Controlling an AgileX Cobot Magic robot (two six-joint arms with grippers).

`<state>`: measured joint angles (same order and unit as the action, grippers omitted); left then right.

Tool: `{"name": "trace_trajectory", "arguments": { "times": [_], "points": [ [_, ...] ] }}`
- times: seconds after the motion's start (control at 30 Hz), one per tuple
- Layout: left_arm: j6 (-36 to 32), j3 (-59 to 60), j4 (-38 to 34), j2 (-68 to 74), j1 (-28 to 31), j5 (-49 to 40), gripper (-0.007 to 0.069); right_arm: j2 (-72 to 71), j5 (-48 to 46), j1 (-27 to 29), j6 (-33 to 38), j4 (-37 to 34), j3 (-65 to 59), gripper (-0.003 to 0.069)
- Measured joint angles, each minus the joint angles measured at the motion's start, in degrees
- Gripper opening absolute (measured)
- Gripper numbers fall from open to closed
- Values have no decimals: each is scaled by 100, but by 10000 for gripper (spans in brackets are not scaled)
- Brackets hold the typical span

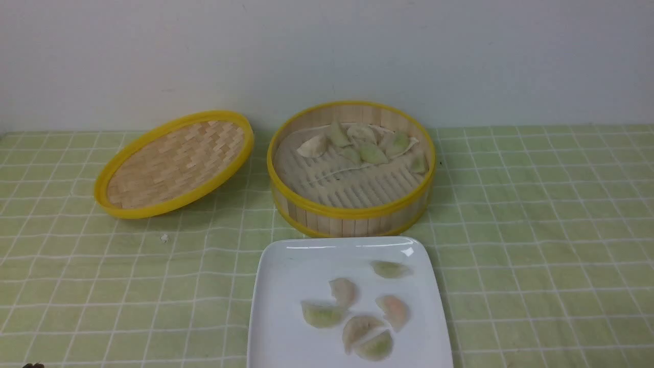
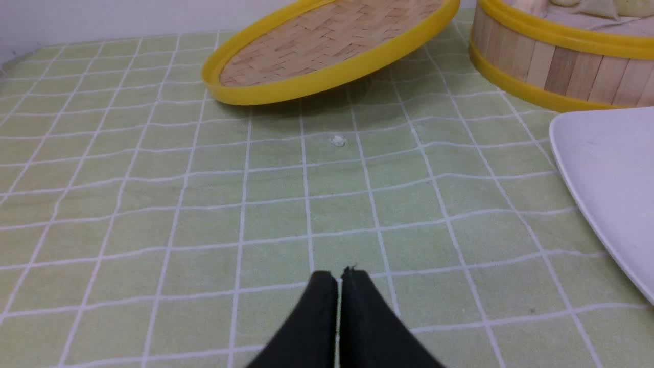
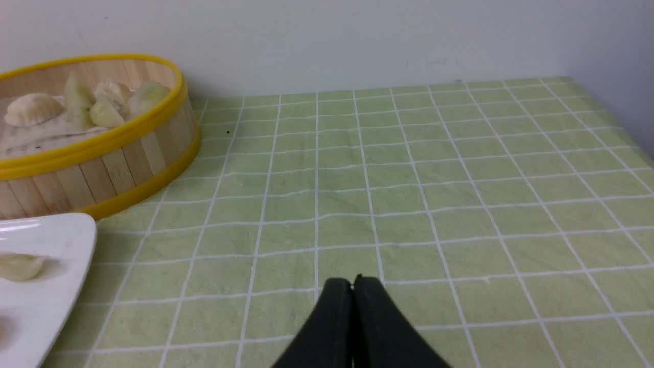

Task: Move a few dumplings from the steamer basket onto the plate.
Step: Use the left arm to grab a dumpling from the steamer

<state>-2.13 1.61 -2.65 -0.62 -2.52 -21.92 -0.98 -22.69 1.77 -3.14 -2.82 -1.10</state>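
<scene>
Dumplings [image 1: 371, 153] were seen in the basket [image 1: 352, 212], top middle of the front view, past the plate [image 1: 276, 306]. Both tools, left [image 2: 340, 276] and right [image 3: 355, 282], were closed. The dumplings were heaped toward the right side, so the right tool was judged nearer.

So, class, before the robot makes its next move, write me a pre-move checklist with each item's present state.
1. Left gripper shut and holding nothing: ok.
2. Right gripper shut and holding nothing: ok.
3. Lid off the steamer basket, leaving it uncovered: ok.
4. Plate on the cloth in front of the basket, with room for more dumplings: ok.
5. Dumplings on the plate all spaced apart: not ok, some lie against each other.
6. Dumplings in the basket free of sticking to one another: cannot tell.
</scene>
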Motion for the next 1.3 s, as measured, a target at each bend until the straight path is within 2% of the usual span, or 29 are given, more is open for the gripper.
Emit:
{"name": "trace_trajectory", "arguments": {
  "times": [0.97, 1.13, 1.23, 1.27, 1.3],
  "points": [
    [3, 0, -13, 0, 0, 35, -6, 0, 0, 0, 0, 0, 0, -15],
    [314, 13, -763, 0, 0, 934, -6, 0, 0, 0, 0, 0, 0, -15],
    [745, 13, -1793, 0, 0, 1805, -6, 0, 20, 0, 0, -27, 0, -15],
    [820, 13, -1927, 0, 0, 1985, -6, 0, 68, 0, -6, -66, -8, -15],
    [961, 13, -2442, 0, 0, 2419, -6, 0, 167, 0, -69, -248, -24, -15]
  ]
}}
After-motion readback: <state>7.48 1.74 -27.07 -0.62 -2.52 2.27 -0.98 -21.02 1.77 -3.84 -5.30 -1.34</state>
